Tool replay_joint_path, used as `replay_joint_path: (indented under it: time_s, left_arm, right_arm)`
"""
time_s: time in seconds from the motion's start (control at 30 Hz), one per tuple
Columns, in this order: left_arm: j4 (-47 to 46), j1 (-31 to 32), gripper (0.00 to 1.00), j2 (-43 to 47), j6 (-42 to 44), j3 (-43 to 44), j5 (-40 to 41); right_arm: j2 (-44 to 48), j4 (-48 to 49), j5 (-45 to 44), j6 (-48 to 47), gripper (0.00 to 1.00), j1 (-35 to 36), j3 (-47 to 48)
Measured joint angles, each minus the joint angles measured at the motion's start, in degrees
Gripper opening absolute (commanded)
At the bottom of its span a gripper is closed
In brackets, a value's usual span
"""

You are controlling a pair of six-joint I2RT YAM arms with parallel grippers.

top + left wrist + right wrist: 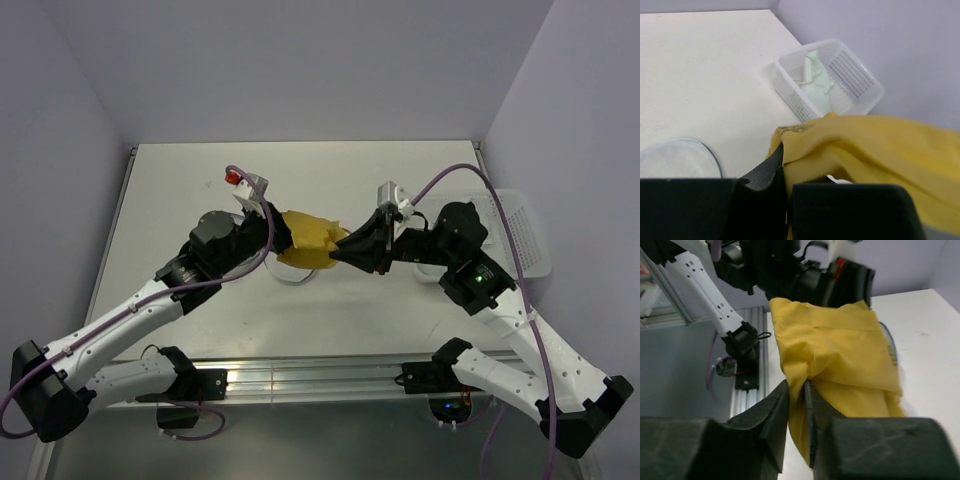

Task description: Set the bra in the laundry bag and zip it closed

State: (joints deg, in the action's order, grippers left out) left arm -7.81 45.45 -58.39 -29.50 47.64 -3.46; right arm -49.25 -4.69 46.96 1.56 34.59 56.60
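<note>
I logged 2 grips on the yellow bra [308, 238]: left gripper [785, 167] and right gripper [803, 396] each pinched a fold of it, over the laundry bag [677, 157].

White-and-black arms [120, 325], purple cables [460, 166]

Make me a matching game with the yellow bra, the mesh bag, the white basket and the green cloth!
1 yellow bra
2 mesh bag
3 white basket
4 green cloth

A inside the basket
B at the table's right edge
C gripped by left pincer and right pincer
D see-through, flat on the table

Pairs: 1-C, 2-D, 3-B, 4-A
</note>
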Motion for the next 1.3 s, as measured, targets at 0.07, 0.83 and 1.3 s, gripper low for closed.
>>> replay_joint_path:
  time_s: [0.07, 0.83, 1.3]
  left_arm:
    - [1.33, -1.27, 0.0, -0.96, -0.83, 1.14, 0.59]
    - [1.64, -2.95, 0.0, 3.82, 0.15, -4.35, -1.55]
    - [1.22, -2.95, 0.0, 4.66, 1.68, -4.9, -4.92]
  right_arm:
    - [1.07, 2.73, 0.37, 2.21, 0.37, 0.52, -3.43]
    - [-21.75, -5.95, -3.63, -3.69, 0.99, -3.02, 8.24]
    - [-27.63, 1.77, 16.22, 3.61, 0.98, -2.1, 2.95]
